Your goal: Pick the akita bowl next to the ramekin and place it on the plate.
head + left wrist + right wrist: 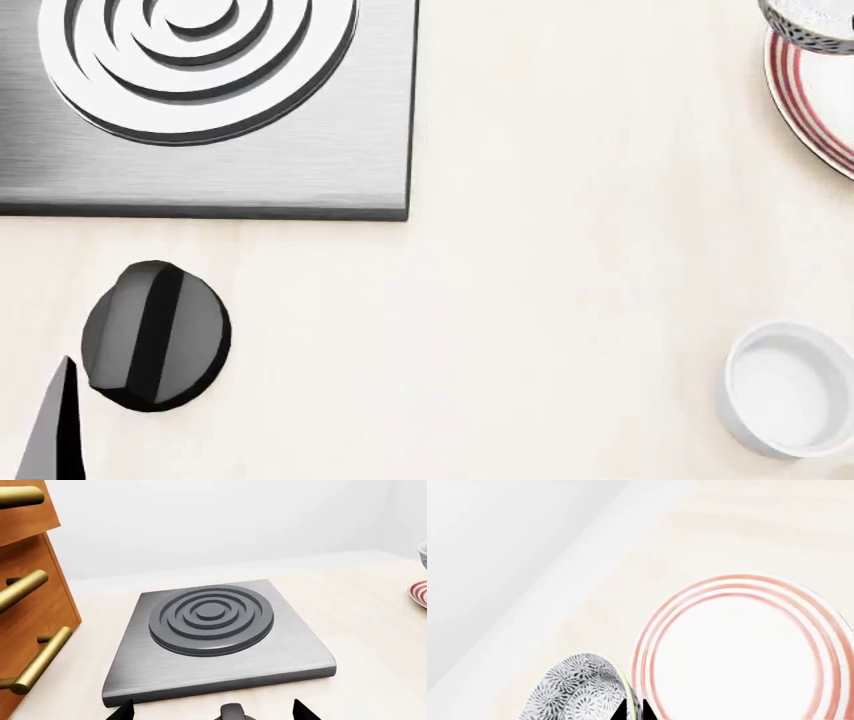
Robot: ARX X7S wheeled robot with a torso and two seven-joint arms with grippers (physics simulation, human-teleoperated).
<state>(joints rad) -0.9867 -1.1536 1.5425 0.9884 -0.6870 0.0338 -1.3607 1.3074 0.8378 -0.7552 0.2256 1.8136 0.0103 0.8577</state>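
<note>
Glazed stoneware by the look of it, the akita bowl [584, 690] likely handles stiff, slick and chippable; its thin rim, pinched by the right gripper [634, 711], is the natural hold. It hangs beside the plate [740, 650]. The ramekin [790, 388] and hob [200, 100] stand clear. Left gripper [213, 711] stands open, empty.

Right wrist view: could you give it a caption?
Patterned akita bowl at the right gripper, beside the empty red-ringed plate.
</note>
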